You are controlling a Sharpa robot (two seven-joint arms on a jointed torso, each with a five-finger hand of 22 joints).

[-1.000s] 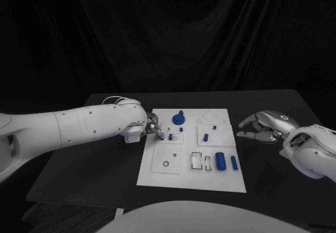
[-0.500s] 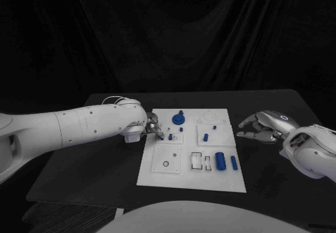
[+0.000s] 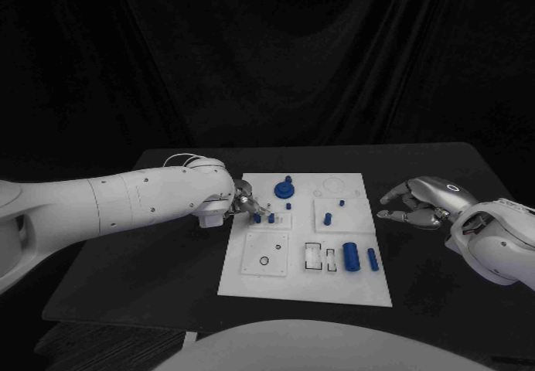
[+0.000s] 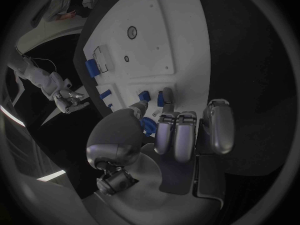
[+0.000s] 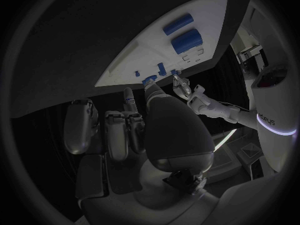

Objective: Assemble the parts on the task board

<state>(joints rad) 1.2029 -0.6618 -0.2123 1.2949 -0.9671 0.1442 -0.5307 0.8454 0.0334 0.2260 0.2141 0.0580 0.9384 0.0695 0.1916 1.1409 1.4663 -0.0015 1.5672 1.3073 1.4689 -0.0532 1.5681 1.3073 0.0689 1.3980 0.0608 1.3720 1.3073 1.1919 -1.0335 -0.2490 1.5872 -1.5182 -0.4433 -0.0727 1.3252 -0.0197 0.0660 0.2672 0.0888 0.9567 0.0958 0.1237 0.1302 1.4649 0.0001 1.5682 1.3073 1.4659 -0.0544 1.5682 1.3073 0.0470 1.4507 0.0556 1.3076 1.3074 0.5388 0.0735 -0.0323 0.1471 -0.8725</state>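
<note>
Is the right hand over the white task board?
No, the right hand hangs over the black table, beside the white task board.

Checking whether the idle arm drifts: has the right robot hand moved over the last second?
No. The right robot hand sits at the same spot off the task board's right edge.

Behind and beyond both hands hangs a black curtain (image 3: 279, 69), falling in soft vertical folds across the whole back of the scene; beneath the hands lies a black table (image 3: 156, 263) with a matte top, its far edge meeting the curtain; the surroundings past the table's near corners are dark.
</note>
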